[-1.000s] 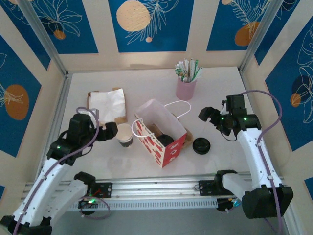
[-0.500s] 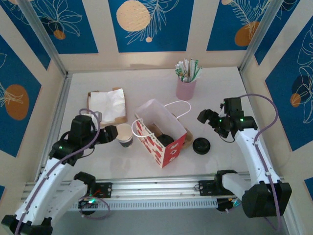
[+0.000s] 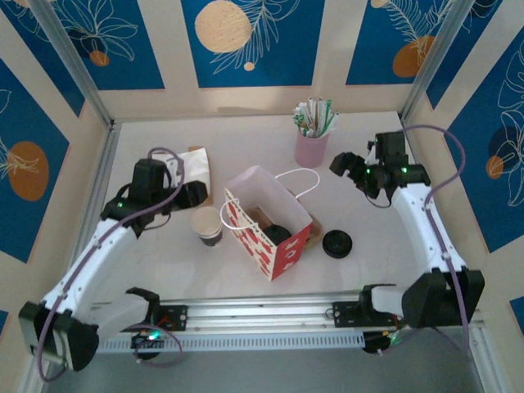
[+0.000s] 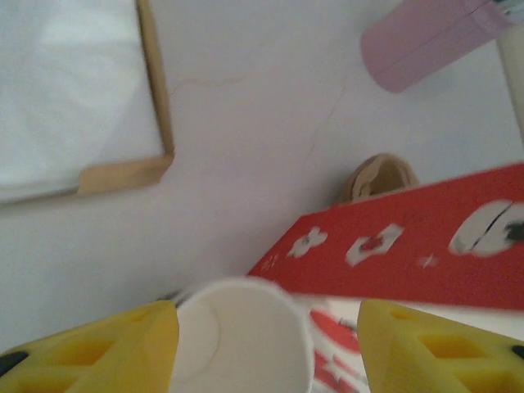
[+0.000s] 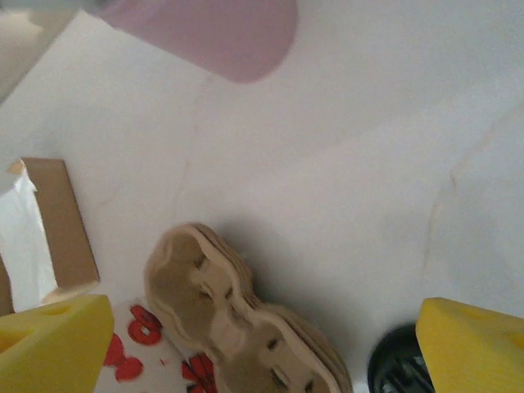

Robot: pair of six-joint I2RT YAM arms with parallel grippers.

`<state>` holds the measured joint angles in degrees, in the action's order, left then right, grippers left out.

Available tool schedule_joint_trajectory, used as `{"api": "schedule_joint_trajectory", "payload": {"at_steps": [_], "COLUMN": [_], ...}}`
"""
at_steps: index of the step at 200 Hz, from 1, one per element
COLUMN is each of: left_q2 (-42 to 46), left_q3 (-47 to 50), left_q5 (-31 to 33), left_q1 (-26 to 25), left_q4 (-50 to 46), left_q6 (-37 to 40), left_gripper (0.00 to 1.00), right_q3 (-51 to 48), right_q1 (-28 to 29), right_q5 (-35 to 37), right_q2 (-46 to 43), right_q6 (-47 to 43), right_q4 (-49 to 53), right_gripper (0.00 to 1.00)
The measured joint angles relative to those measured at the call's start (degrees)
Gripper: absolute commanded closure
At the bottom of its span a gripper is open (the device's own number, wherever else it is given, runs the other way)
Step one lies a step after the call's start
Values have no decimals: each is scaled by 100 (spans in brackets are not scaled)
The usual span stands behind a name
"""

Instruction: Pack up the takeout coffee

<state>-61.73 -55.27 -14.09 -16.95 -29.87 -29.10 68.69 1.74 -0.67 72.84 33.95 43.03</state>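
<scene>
The off-white paper coffee cup (image 3: 208, 225) stands upright on the table just left of the red-and-white gift bag (image 3: 268, 223). My left gripper (image 3: 195, 194) hovers open over its far-left side. In the left wrist view the cup's rim (image 4: 241, 336) lies between the two yellow fingers (image 4: 90, 344), nearer the left one, and I cannot tell whether that finger touches it. My right gripper (image 3: 344, 164) is open and empty, up near the pink cup. Its wrist view looks down at the cardboard carrier (image 5: 237, 311).
The pink cup of wrapped straws (image 3: 311, 147) stands at the back. A round black lid (image 3: 336, 244) lies right of the bag, beside the cardboard carrier (image 3: 315, 232). White napkins on brown card (image 3: 187, 164) lie behind my left arm. The bag holds a dark object.
My left gripper has gone from beside the cup to behind it. My right gripper has moved back towards the pink cup. The cup has stayed put.
</scene>
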Motion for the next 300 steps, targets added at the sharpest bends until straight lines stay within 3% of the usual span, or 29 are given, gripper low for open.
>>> {"api": "schedule_joint_trajectory", "payload": {"at_steps": [53,88,152,209,300], "left_q2": [-1541,-2415,-3591,-3998,-4002], "left_q3": [-968,-1445,-2511,-2608,-2612], "left_q5": [-472,-918,-1803,-2135,-2194], "left_q1": [72,72,72,72,72], "left_q4": [828,1290,1882,2094,2138], "left_q6": [258,413,555,525,525], "left_gripper": [32,24,22,23,24], "right_q3": [1261,2271,3713,4470,4682], "right_q1": [118,402,1005,1099,1099], "right_q5": [-127,-31,901,1676,1858], "right_q2": [1130,1969,3115,3722,3998], "right_q6": [-358,-671,-1456,-1969,-2155], "right_q4": [-323,-442,-299,-28,138], "right_gripper": [35,37,43,56,72]}}
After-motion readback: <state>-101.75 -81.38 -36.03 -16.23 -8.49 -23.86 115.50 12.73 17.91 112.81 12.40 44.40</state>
